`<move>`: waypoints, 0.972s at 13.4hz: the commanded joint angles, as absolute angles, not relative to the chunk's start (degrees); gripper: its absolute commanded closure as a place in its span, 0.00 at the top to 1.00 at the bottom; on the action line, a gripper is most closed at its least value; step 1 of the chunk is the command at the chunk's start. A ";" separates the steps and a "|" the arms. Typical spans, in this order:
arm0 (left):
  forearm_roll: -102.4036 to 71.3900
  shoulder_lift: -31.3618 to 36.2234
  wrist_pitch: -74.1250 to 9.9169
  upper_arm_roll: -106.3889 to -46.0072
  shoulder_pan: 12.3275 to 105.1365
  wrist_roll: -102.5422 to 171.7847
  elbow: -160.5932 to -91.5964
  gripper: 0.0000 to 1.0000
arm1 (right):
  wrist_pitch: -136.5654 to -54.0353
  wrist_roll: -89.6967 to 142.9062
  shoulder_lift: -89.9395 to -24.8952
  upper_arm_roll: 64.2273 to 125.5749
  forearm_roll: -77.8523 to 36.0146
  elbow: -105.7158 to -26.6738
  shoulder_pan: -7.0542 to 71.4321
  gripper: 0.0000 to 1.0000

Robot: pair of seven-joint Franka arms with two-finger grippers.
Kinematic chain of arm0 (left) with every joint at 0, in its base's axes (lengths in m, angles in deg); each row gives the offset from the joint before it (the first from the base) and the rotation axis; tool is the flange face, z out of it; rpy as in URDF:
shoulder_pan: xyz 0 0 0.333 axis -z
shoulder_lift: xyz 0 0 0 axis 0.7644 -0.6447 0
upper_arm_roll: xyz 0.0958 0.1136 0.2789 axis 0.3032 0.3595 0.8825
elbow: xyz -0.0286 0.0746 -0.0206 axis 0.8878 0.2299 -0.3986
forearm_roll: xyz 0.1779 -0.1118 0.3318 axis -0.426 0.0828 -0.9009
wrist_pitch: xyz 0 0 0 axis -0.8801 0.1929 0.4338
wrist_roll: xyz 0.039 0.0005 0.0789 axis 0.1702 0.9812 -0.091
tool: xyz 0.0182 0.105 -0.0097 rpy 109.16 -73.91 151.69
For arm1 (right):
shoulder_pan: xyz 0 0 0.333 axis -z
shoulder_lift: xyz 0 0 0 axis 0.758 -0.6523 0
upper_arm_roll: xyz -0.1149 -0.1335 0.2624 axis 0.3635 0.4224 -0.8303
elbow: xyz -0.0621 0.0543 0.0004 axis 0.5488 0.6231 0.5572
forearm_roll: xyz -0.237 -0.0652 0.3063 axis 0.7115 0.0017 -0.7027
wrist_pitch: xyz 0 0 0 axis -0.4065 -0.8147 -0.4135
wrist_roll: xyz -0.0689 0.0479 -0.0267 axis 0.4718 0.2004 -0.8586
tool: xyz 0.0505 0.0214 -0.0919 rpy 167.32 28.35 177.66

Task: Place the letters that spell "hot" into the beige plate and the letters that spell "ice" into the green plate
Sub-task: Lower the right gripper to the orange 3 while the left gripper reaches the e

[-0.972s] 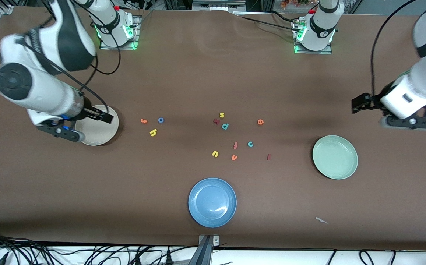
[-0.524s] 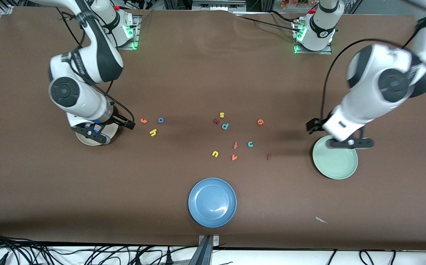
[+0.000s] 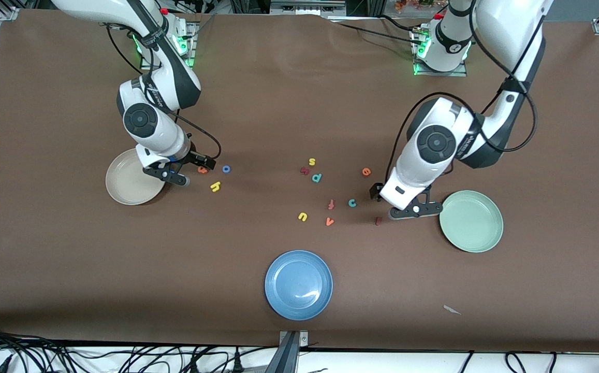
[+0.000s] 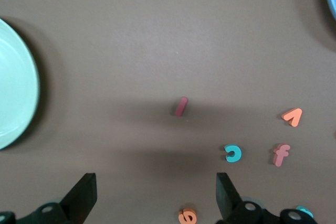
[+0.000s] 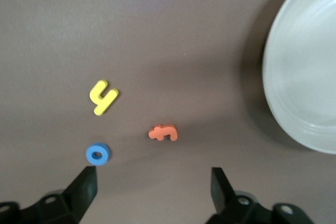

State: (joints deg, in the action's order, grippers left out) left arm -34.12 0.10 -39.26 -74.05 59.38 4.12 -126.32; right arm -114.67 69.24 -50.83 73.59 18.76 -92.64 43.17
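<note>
The beige plate (image 3: 134, 177) lies toward the right arm's end, with the orange t (image 5: 163, 132), blue o (image 3: 225, 169) and yellow h (image 3: 215, 186) beside it. My right gripper (image 3: 195, 165) hangs open over the t, nothing between its fingers (image 5: 86, 184). The green plate (image 3: 471, 221) lies toward the left arm's end. The dark red i (image 3: 378, 221), teal c (image 3: 352, 203) and orange e (image 3: 366, 171) are on the table beside it. My left gripper (image 3: 382, 194) hovers open and empty over the spot between e and i, its fingers (image 4: 226, 195) wide apart.
A blue plate (image 3: 298, 285) sits nearest the front camera. Other loose letters lie mid-table: yellow s (image 3: 312, 161), teal p (image 3: 317, 177), salmon f (image 3: 331, 204), yellow u (image 3: 302, 216), orange v (image 3: 330, 221). A paper scrap (image 3: 452, 310) lies near the front edge.
Both arms swung in from the table's ends toward the middle: the right from over the beige plate to the t, the left past the green plate to the i, c, e. No letter moved.
</note>
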 commanded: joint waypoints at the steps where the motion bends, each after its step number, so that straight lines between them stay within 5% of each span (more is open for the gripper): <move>1: -35.66 -0.16 -39.66 -74.31 59.88 2.75 -127.71 1.00 | -116.17 61.20 -51.00 73.37 18.83 -93.91 43.75 0.92; 7: -35.31 0.28 -46.86 -75.98 59.70 3.10 -136.76 1.00 | -120.21 53.70 -56.45 73.63 18.83 -93.47 44.01 0.88; 13: -35.31 -1.48 -46.95 -78.79 59.61 3.63 -138.79 0.99 | -121.36 50.19 -57.77 73.90 19.09 -93.30 44.89 0.66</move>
State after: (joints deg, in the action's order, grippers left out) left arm -34.12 -1.11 -46.19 -77.95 59.79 3.68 -138.15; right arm -120.55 52.53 -57.35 74.11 18.76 -93.38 44.13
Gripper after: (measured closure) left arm 0.000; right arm 0.251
